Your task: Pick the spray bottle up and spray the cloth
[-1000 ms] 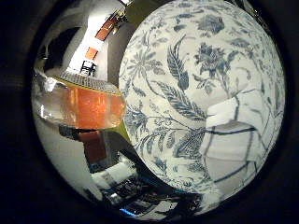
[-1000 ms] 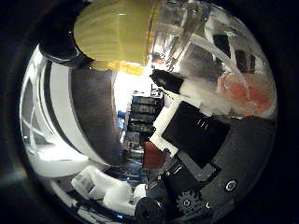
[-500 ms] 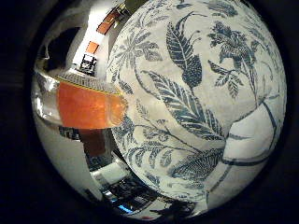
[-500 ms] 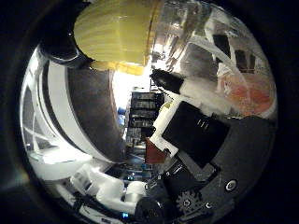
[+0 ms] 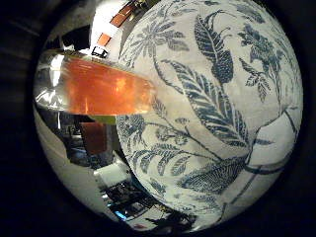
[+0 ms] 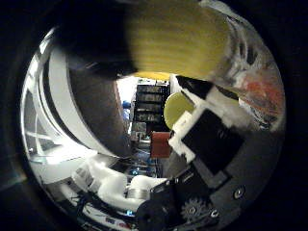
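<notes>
The spray bottle's clear body with orange liquid (image 5: 99, 89) lies close across the right little finger side palm view. Beside it the white cloth with a blue leaf and flower print (image 5: 217, 99) fills most of that view, near the palm. In the right thumb side palm view the bottle's yellow spray head (image 6: 178, 38) is close, with a yellow-green chair further back in the room. My hand's white and black fingers (image 6: 207, 135) curl in against the bottle's clear neck.
A white table surface (image 6: 58, 144) curves past the hand. Dark shelving (image 6: 149, 101) stands further back in the room. Orange-brown furniture (image 5: 104, 39) shows beyond the bottle.
The bottle now sits tilted and larger in the little finger side view. The yellow head has shifted across the thumb side view, and a yellow-green chair in the background has come into sight.
</notes>
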Robot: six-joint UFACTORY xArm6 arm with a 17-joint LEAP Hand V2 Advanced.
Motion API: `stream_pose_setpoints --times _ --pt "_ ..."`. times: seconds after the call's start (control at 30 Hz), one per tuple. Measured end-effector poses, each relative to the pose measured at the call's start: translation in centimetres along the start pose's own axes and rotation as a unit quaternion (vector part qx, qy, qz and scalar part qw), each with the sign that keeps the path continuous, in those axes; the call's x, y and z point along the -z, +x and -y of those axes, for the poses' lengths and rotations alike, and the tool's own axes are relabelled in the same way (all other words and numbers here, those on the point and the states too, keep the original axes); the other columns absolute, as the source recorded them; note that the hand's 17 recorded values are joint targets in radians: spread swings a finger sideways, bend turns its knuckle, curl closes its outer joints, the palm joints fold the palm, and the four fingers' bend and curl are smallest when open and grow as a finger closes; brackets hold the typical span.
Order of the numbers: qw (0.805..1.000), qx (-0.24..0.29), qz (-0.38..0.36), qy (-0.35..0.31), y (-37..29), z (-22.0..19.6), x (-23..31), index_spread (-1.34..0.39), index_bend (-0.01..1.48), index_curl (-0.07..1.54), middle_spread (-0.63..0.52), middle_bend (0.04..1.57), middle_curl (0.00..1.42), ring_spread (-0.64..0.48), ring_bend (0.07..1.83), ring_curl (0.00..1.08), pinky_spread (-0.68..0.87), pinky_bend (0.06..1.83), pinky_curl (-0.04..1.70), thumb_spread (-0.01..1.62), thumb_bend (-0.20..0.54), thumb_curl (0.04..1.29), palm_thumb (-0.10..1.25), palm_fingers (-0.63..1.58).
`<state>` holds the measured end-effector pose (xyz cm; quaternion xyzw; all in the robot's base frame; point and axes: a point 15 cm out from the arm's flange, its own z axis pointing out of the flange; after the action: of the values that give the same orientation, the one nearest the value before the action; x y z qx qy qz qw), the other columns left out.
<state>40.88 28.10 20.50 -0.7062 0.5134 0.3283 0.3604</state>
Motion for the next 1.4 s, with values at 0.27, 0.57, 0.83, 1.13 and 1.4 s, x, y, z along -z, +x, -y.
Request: stream_pose_setpoints --times 0.27,0.57,0.83,1.13,1.4 --pt "1.0 -0.001 -0.003 0.008 -0.1 0.6 0.9 -0.35 0.34 0.56 -0.17 0.81 0.51 -0.22 1.1 0.52 -0.19 0.64 0.84 1.05 -0.024 0.45 0.78 0.31" --pt "1.0 0.016 0.014 0.02 -2.7 1.3 3.4 -0.31 0.39 0.55 -0.15 0.78 0.52 -0.18 0.89 0.47 0.03 0.44 0.78 1.05 -0.026 0.43 0.73 0.19" --pt "1.0 0.026 0.004 -0.013 -5.1 -0.5 5.3 -0.22 0.26 0.49 -0.01 0.55 0.44 0.01 0.61 0.37 0.36 0.36 0.58 1.05 -0.03 0.4 0.67 0.09" --pt "1.0 0.026 0.018 0.003 -8.2 -2.3 13.4 -0.21 0.18 0.43 0.01 0.41 0.4 0.07 0.46 0.31 0.39 0.29 0.44 1.05 -0.024 0.37 0.65 0.2" --pt "0.998 0.034 -0.026 0.04 -7.8 -2.7 22.1 -0.21 0.18 0.41 0.01 0.36 0.4 0.09 0.4 0.3 0.41 0.27 0.38 1.05 -0.024 0.36 0.65 0.28"
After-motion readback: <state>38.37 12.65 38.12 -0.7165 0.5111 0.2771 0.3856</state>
